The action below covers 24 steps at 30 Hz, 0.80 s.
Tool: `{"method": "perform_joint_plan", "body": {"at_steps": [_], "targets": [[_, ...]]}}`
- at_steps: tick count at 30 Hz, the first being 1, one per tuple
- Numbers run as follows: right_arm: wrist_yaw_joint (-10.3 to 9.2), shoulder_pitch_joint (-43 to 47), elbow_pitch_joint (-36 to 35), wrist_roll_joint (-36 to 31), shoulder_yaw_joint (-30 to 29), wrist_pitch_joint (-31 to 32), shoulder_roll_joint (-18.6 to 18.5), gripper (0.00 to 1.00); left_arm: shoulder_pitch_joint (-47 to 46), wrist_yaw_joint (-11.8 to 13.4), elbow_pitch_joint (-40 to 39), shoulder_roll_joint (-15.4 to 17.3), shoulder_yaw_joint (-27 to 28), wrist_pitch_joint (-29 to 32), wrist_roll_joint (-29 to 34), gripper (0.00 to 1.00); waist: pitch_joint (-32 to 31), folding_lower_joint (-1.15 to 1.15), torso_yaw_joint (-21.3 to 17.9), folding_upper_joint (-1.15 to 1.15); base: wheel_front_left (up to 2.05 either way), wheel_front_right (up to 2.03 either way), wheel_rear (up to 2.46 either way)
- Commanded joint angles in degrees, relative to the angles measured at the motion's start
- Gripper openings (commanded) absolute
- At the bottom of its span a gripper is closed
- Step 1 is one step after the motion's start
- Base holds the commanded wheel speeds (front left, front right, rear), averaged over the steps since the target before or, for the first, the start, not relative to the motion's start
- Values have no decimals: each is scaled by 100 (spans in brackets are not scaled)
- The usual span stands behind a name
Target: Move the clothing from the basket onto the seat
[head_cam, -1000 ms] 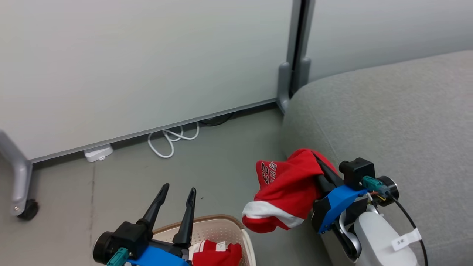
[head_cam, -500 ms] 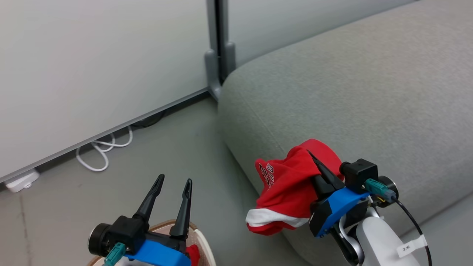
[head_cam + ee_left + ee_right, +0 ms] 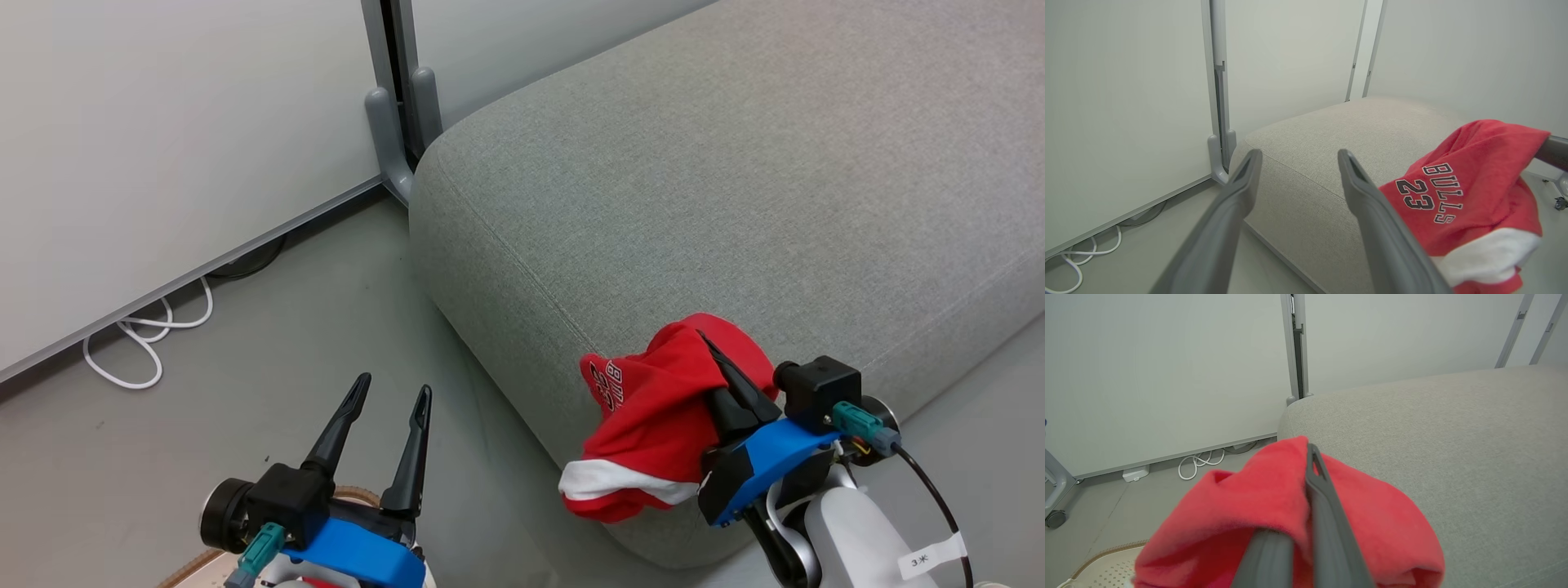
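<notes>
The right gripper [image 3: 718,367], clamped tight on a bunched red white-trimmed jersey [image 3: 645,425], holds it at the near edge of the light grey fabric sofa [image 3: 694,188], while the left gripper [image 3: 393,388] gapes empty.

Basket [image 3: 189,566] mostly off the bottom edge; jersey [image 3: 645,425] over one right pincer [image 3: 709,347] finger.

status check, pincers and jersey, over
Right pincer shut on jersey, hanging at sofa edge, not set down. Left pincer open, holding nothing. No obstacle seen.
</notes>
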Motion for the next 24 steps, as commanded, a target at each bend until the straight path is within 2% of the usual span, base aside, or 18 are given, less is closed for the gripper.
{"method": "perform_joint_plan", "body": {"at_steps": [1,8,13,16,24], "targets": [[3,24,-33,34,-32,8,-7,0,-64,-36,18,36,-2,-17,18,100,3,0,3,0,0,0,0],[3,-418,85,2,-282,46,-7,0,-131,-47,-71,108,-24,-17,63,100,205,0,82,0,0,0,0],[3,-1216,399,53,-819,50,-79,0,-363,-46,-179,288,-134,-17,156,100,721,0,299,0,0,0,0],[3,-1839,719,166,-1223,14,-241,0,-569,-47,-274,458,-268,-17,192,100,1154,0,486,0,0,0,0],[3,-3466,1702,188,-2402,-318,-1032,0,-1180,-48,-869,920,-377,71,275,100,2475,0,1037,0,0,0,0]]}}
